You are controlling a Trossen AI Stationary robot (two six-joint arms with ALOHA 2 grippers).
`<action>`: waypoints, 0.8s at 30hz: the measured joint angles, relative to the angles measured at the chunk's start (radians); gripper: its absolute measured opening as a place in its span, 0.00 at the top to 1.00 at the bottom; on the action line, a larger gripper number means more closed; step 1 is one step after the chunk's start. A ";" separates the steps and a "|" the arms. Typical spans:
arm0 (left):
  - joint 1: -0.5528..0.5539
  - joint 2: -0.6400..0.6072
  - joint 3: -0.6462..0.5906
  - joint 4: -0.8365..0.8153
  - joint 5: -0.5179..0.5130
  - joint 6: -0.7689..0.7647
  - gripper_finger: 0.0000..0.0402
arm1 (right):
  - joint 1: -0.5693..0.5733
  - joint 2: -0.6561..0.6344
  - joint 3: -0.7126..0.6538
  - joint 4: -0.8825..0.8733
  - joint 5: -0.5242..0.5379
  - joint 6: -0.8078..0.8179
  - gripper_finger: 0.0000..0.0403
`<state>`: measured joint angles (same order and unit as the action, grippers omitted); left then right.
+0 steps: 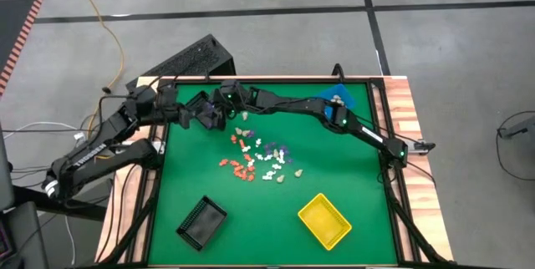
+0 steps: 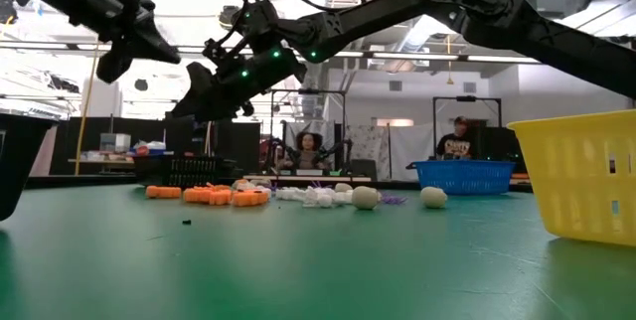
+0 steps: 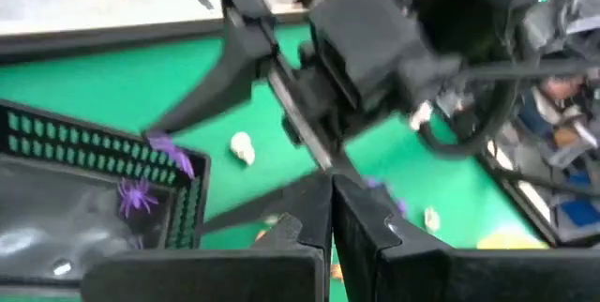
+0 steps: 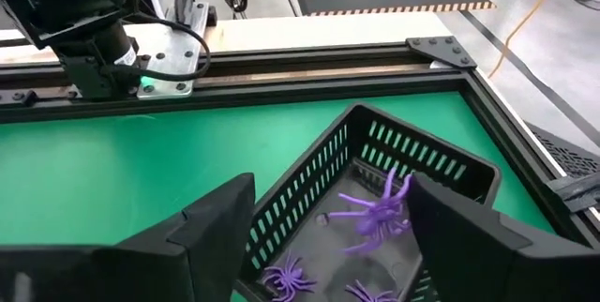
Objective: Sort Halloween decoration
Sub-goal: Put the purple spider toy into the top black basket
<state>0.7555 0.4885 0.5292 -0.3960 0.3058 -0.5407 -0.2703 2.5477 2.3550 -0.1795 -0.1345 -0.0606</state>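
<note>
The Halloween decoration pieces [image 1: 255, 156], in orange, white, purple and beige, lie scattered mid-table, and show as a row [image 2: 258, 196] in the low view. At the far left corner my right gripper [image 4: 328, 227] hangs open over a black bin [image 4: 441, 166] that holds purple spiders [image 4: 281, 279]. One purple spider [image 4: 380, 210] shows between the spread fingers, clinging to the tip of one. My left gripper [image 3: 330, 222] is shut on nothing, close beside the bin [image 3: 94, 143] and facing the right gripper [image 1: 219, 109].
A second black bin [image 1: 201, 220] and a yellow bin [image 1: 324, 220] stand near the front edge, and a blue bin [image 1: 338, 98] stands at the far right. The two arms crowd the far left corner. Bare green mat [image 1: 276, 219] lies between the front bins.
</note>
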 joint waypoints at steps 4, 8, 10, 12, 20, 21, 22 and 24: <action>0.006 0.003 -0.051 0.034 -0.013 0.013 1.00 | 0.000 0.000 0.000 0.027 0.000 0.000 0.24; 0.025 0.002 -0.090 0.128 -0.005 0.001 1.00 | 0.000 0.000 0.000 0.030 0.000 0.000 0.24; 0.034 0.020 -0.092 0.120 -0.026 0.014 1.00 | 0.005 0.000 0.000 0.034 0.000 0.000 0.24; 0.039 0.040 -0.092 0.124 -0.045 0.038 1.00 | 0.008 0.000 0.000 0.036 0.000 -0.001 0.24; 0.053 0.116 -0.092 0.186 -0.076 0.096 1.00 | 0.011 0.000 0.000 0.048 0.000 0.000 0.24; 0.053 0.122 -0.092 0.203 -0.078 0.101 1.00 | 0.012 0.000 0.000 0.046 0.000 0.000 0.24; 0.053 0.130 -0.091 0.203 -0.078 0.105 1.00 | 0.013 0.000 0.000 0.046 0.000 0.000 0.24; 0.052 0.146 -0.092 0.190 -0.077 0.115 1.00 | 0.013 0.000 0.000 0.050 0.000 0.000 0.24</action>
<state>0.8078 0.6350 0.4374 -0.2062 0.2283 -0.4255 -0.2573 2.5477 2.3550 -0.1299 -0.1349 -0.0611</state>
